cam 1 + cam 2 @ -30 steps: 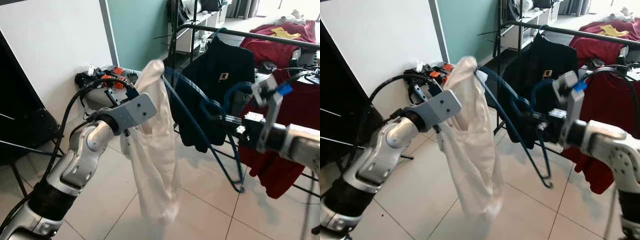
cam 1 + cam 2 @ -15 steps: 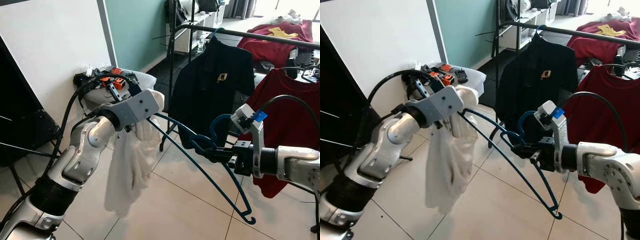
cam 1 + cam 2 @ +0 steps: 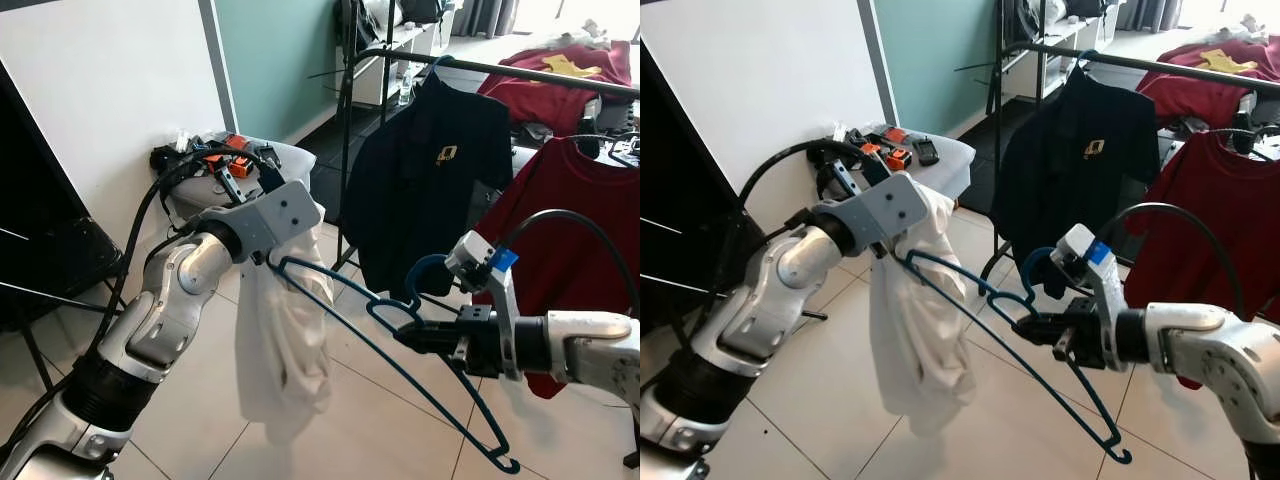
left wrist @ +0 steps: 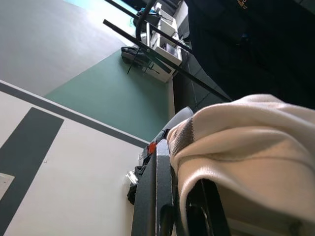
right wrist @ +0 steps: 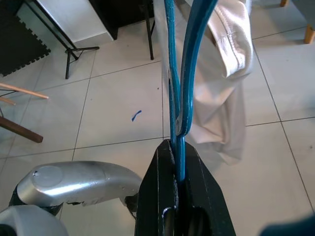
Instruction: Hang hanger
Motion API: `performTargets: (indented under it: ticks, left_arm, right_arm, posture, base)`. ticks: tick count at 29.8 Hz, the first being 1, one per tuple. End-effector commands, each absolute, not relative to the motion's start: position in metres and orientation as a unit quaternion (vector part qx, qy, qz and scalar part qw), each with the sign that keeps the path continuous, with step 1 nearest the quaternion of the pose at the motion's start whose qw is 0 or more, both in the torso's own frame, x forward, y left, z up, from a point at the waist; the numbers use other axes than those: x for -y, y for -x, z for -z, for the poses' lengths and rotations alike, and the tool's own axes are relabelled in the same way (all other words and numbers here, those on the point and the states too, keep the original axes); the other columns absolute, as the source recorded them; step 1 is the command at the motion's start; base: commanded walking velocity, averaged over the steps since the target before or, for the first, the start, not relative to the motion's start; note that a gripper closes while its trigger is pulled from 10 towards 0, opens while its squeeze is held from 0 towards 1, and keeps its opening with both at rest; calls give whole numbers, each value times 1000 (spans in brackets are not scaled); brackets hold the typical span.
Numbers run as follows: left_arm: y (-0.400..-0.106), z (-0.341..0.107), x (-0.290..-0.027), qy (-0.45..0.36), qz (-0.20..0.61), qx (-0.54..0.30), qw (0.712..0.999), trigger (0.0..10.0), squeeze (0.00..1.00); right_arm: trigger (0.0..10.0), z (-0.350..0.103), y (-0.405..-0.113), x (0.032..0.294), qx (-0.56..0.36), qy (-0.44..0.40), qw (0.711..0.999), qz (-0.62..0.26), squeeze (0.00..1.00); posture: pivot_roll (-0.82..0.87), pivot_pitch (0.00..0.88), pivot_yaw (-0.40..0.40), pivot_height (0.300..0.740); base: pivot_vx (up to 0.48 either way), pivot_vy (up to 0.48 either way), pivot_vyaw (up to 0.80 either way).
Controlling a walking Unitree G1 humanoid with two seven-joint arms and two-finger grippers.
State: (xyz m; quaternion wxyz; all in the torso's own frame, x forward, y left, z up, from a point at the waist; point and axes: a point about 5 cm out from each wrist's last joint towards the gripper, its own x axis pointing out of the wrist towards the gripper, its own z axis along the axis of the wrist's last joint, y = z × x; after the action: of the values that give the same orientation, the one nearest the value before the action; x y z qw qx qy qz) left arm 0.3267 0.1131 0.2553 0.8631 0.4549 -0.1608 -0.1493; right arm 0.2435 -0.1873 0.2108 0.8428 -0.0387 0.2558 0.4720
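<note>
A thin blue wire hanger (image 3: pixel 400 350) stretches in mid-air between the two arms, above the tiled floor (image 3: pixel 350 430). The right tool (image 3: pixel 405 338) is clamped on it near its curled hook. The left tool (image 4: pixel 170 196) grips a cream garment (image 3: pixel 280 350), behind the hanger's far end and hanging limp. Behind stands a clothes rack (image 3: pixel 520 72) with a dark polo shirt (image 3: pixel 430 190) and a red shirt (image 3: pixel 560 250).
</note>
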Motion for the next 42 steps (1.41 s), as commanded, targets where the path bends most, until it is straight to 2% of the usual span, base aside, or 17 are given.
performTargets:
  ticks: [1, 7, 9, 14, 18, 19, 20, 21, 23, 24, 25, 28, 30, 31, 33, 38, 42]
  left_arm:
    - [-328, -257, -117, -448, 139, 159, 869, 10000, 0]
    - [-327, -258, -113, -440, 143, 161, 872, 10000, 0]
    - [-326, -257, -108, -431, 150, 163, 875, 10000, 0]
    - [-325, -255, -106, -427, 154, 160, 876, 10000, 0]
    - [-327, -254, -113, -428, 146, 154, 879, 10000, 0]
    - [-328, -254, -115, -429, 142, 152, 879, 10000, 0]
    - [-328, -254, -115, -429, 142, 152, 879, 10000, 0]
    - [-330, -256, -119, -430, 136, 152, 880, 10000, 0]
    - [-330, -256, -119, -430, 136, 152, 880, 10000, 0]
    - [-331, -258, -120, -430, 133, 152, 880, 10000, 0]
    - [-331, -258, -120, -430, 133, 152, 880, 10000, 0]
    - [-331, -258, -120, -431, 134, 153, 879, 10000, 0]
    - [-331, -258, -120, -431, 134, 153, 879, 10000, 0]
    - [-330, -257, -120, -432, 136, 153, 878, 10000, 0]
    - [-330, -256, -118, -432, 139, 152, 878, 10000, 0]
    - [-330, -256, -118, -431, 139, 152, 878, 10000, 0]
    - [-329, -256, -114, -427, 143, 154, 879, 10000, 0]
  right_arm:
    - [10000, -211, -239, 181, -256, 46, 832, -490, 0]
    - [10000, -209, -249, 181, -247, 58, 852, -457, 0]
    - [10000, -209, -264, 178, -229, 56, 879, -414, 0]
    - [10000, -210, -270, 176, -220, 45, 888, -402, 0]
    - [10000, -208, -256, 172, -230, 57, 863, -445, 0]
    - [10000, -206, -249, 170, -240, 64, 849, -467, 0]
    - [10000, -206, -249, 170, -240, 64, 849, -467, 0]
    - [10000, -197, -223, 162, -269, 77, 798, -533, 0]
    - [10000, -197, -223, 162, -269, 77, 798, -533, 0]
    - [10000, -193, -208, 157, -279, 79, 768, -571, 0]
    - [10000, -193, -208, 157, -279, 79, 768, -571, 0]
    - [10000, -199, -238, 167, -235, 85, 838, -486, 0]
    - [10000, -199, -238, 167, -235, 85, 838, -486, 0]
    - [10000, -206, -255, 176, -212, 72, 873, -433, 0]
    - [10000, -217, -272, 189, -179, 56, 906, -380, 0]
    - [10000, -221, -270, 189, -172, 63, 906, -383, 0]
    - [10000, -218, -277, 189, -169, 54, 920, -349, 0]
  posture:
    - [-105, 63, 79, 740]
    - [-102, 63, 79, 740]
    - [-99, 62, 80, 740]
    - [-95, 61, 80, 740]
    - [-100, 62, 82, 740]
    - [-101, 63, 82, 740]
    - [-101, 63, 82, 740]
    - [-102, 63, 84, 740]
    - [-102, 63, 84, 740]
    - [-103, 63, 86, 740]
    - [-103, 63, 86, 740]
    - [-106, 62, 91, 740]
    - [-106, 62, 91, 740]
    - [-106, 63, 93, 740]
    - [-105, 63, 92, 740]
    - [-103, 61, 89, 740]
    - [-99, 61, 90, 740]
  base:
    - [0, 0, 0]
    - [0, 0, 0]
    - [0, 0, 0]
    - [0, 0, 0]
    - [0, 0, 0]
    - [0, 0, 0]
    - [0, 0, 0]
    - [0, 0, 0]
    - [0, 0, 0]
    - [0, 0, 0]
    - [0, 0, 0]
    - [0, 0, 0]
    - [0, 0, 0]
    - [0, 0, 0]
    - [0, 0, 0]
    - [0, 0, 0]
    - [0, 0, 0]
